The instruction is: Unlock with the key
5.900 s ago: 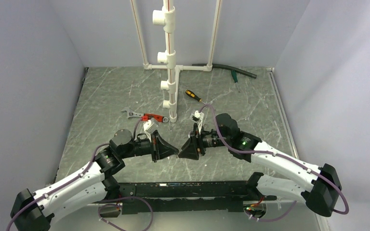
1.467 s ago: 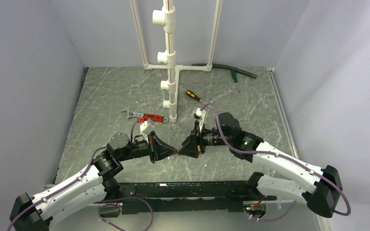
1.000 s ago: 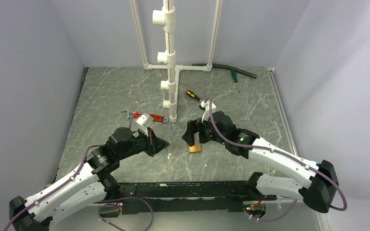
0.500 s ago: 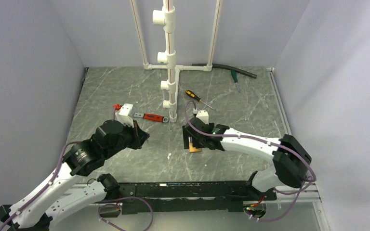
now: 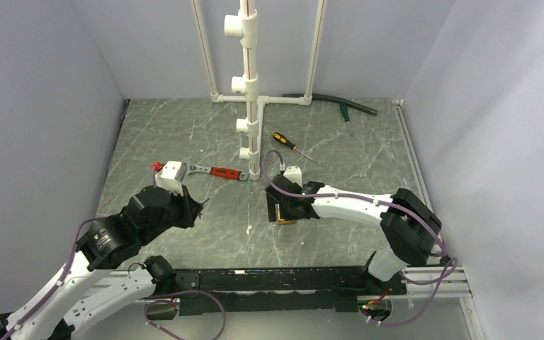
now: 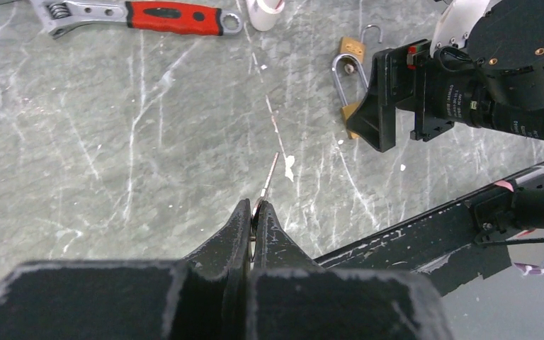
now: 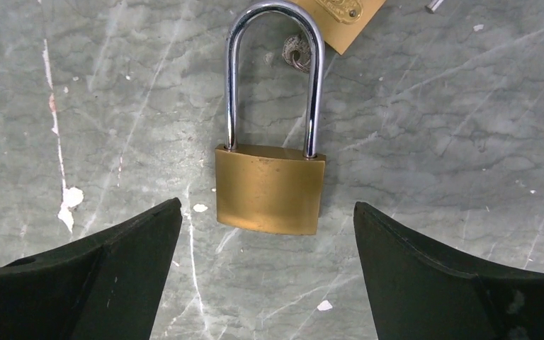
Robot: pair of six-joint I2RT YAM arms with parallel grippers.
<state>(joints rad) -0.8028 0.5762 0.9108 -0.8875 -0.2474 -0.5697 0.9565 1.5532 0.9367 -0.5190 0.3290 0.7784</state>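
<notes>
A thin silver key (image 6: 270, 177) sticks out forward from my left gripper (image 6: 255, 207), which is shut on its head. That gripper (image 5: 195, 205) hangs left of the table's middle, well apart from the lock. The large brass padlock (image 7: 269, 190) lies flat on the table, both legs of its steel shackle (image 7: 275, 71) seated in the body. My right gripper (image 7: 266, 207) points down over it, open wide, with a finger on either side of the body and neither touching it. From above, the padlock (image 5: 288, 221) peeks out under the right gripper (image 5: 278, 211).
A smaller brass padlock (image 6: 352, 46) lies just beyond the large one. A red-handled wrench (image 5: 216, 171) and a black-and-orange screwdriver (image 5: 287, 142) flank the white pipe stand (image 5: 251, 92). A black hose (image 5: 333, 101) runs along the back. A black rail (image 5: 269, 280) edges the near side.
My left gripper has drawn back to the left with the key, away from the middle. The right gripper has tilted further down over the padlock lying on the table.
</notes>
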